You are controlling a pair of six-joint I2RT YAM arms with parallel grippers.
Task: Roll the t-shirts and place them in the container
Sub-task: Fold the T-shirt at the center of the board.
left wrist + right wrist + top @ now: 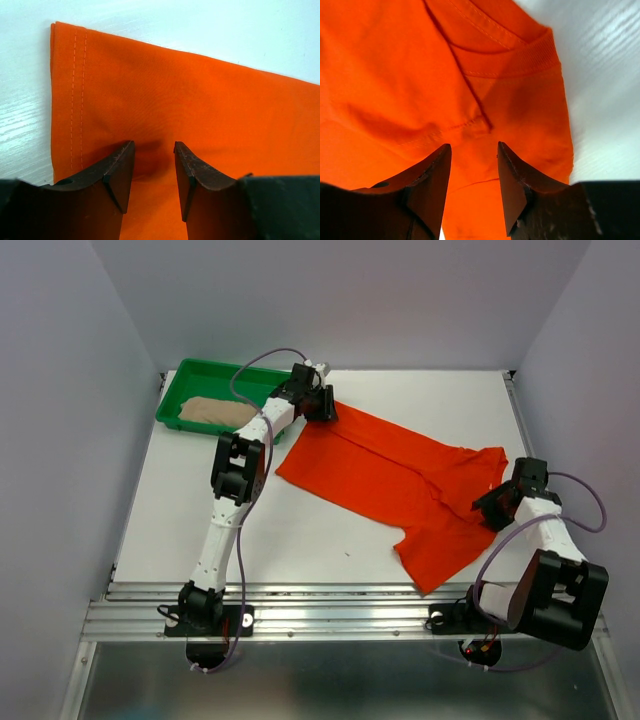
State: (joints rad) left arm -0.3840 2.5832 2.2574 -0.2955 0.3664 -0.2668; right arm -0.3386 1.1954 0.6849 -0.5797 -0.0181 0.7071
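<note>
The orange-red t-shirt (400, 480) lies spread and folded lengthwise across the white table, running from back centre to front right. My left gripper (322, 412) is open, its jaws low over the shirt's hemmed corner (70, 95) at the back end. My right gripper (492, 508) is open over the shirt's collar end (520, 55), nothing between the jaws. The beige-tan t-shirt (212, 412) lies rolled up in the green tray.
The green plastic tray (180, 388) stands at the back left corner. Bare white table (180, 520) lies left of and in front of the shirt. Grey walls close in both sides and the back.
</note>
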